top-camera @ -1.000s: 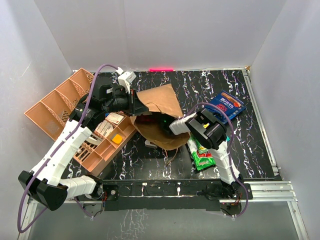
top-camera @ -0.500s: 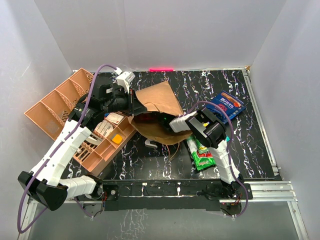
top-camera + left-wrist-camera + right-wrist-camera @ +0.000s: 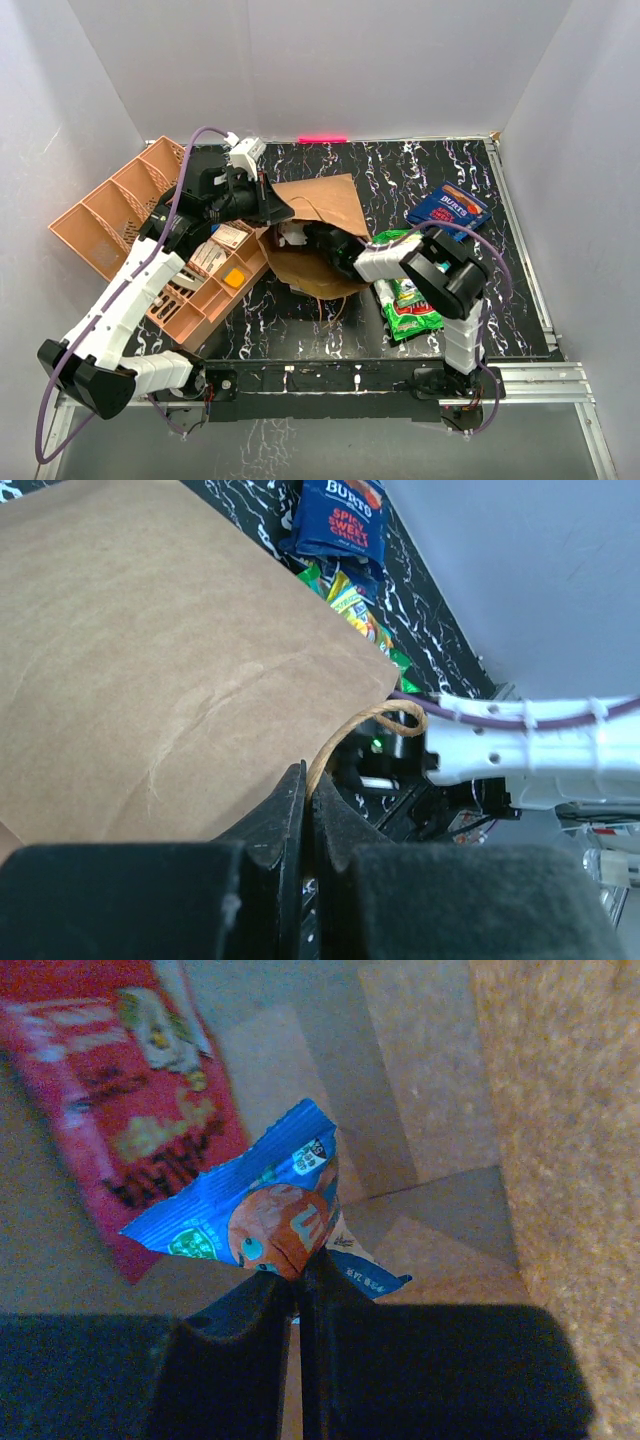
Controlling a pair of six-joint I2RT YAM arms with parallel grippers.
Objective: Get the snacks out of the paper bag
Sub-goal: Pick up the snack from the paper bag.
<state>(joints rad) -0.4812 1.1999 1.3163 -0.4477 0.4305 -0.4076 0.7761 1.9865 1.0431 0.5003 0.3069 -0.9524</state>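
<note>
The brown paper bag (image 3: 325, 202) lies on its side mid-table, mouth toward the right arm. My left gripper (image 3: 266, 203) is shut on its twisted paper handle (image 3: 385, 716) and holds the upper wall (image 3: 150, 660) up. My right gripper (image 3: 298, 237) reaches into the bag's mouth. Inside the bag, the right gripper (image 3: 297, 1275) is shut on the edge of a small blue snack packet (image 3: 250, 1215). A red packet (image 3: 125, 1110) lies flat on the bag's floor beside it. Outside the bag, a dark blue Burts packet (image 3: 449, 210) and a green packet (image 3: 408, 306) lie on the table.
An orange divided tray (image 3: 120, 205) with small items stands at the left, close to the left arm. The right arm's forearm (image 3: 385, 262) crosses over the green packet. White walls close in the black marbled table (image 3: 520, 290) on three sides.
My right arm has drawn back a little to the right in the bag, and its jaws have shut on the blue packet. The left gripper keeps its hold on the handle.
</note>
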